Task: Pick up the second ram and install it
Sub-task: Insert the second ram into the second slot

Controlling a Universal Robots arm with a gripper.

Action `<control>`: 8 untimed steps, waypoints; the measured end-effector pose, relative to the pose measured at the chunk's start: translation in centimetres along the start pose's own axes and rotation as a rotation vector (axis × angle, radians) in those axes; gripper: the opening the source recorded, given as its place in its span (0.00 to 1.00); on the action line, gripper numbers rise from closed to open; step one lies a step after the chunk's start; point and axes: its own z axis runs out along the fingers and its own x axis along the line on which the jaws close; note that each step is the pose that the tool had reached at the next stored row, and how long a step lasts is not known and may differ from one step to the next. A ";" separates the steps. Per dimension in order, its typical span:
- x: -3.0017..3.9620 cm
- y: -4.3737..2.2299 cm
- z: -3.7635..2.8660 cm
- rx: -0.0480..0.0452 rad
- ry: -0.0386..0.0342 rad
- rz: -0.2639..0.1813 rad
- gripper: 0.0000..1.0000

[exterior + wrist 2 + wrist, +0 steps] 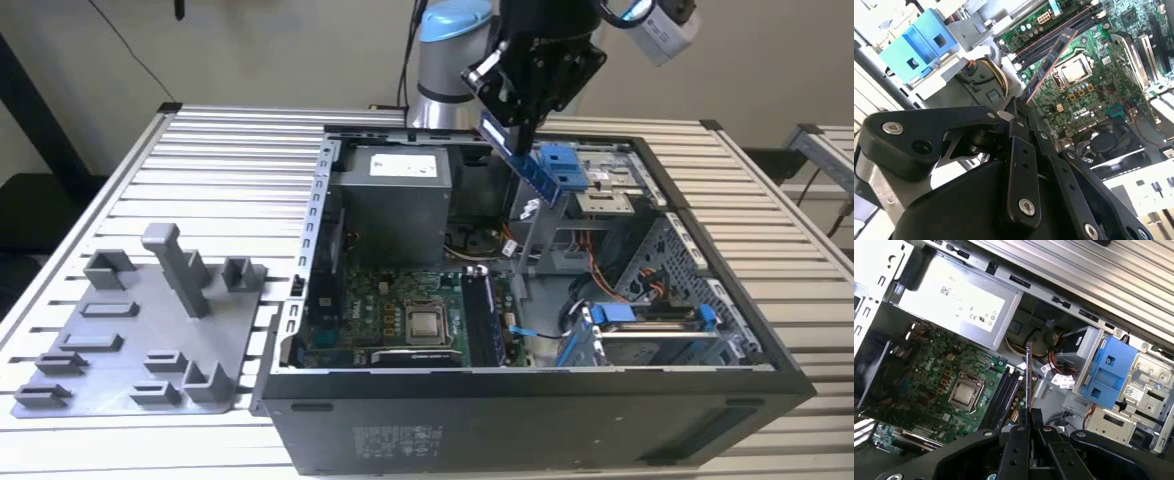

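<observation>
My gripper (513, 122) hangs over the open computer case (534, 400) and is shut on the second ram (531, 168). The stick is a slim blue board with a pale label. It slants down from the fingers, above the back of the case by the blue drive bracket (563, 165). In the first wrist view I see it edge-on, as a thin strip (1051, 62) (1028, 375) running out from the black fingers (1015, 131) (1019, 440). The long black memory slots (486, 318) (1056, 31) (1006, 396) lie on the green motherboard (387, 310) beside the processor socket (427, 322), well below the stick.
A grey power supply (394, 195) fills the case's back corner. Drive cages and cables (641, 320) take up the side at the exterior view's right. A grey plastic holder tray (134, 345) with upright blocks lies on the slatted table (227, 160) at the exterior view's left.
</observation>
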 end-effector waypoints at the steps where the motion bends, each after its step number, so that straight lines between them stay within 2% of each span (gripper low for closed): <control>1: 0.02 0.00 0.06 0.0008 -0.0006 0.011 0.13; 8: 0.11 0.00 0.49 0.0064 -0.0038 0.089 0.13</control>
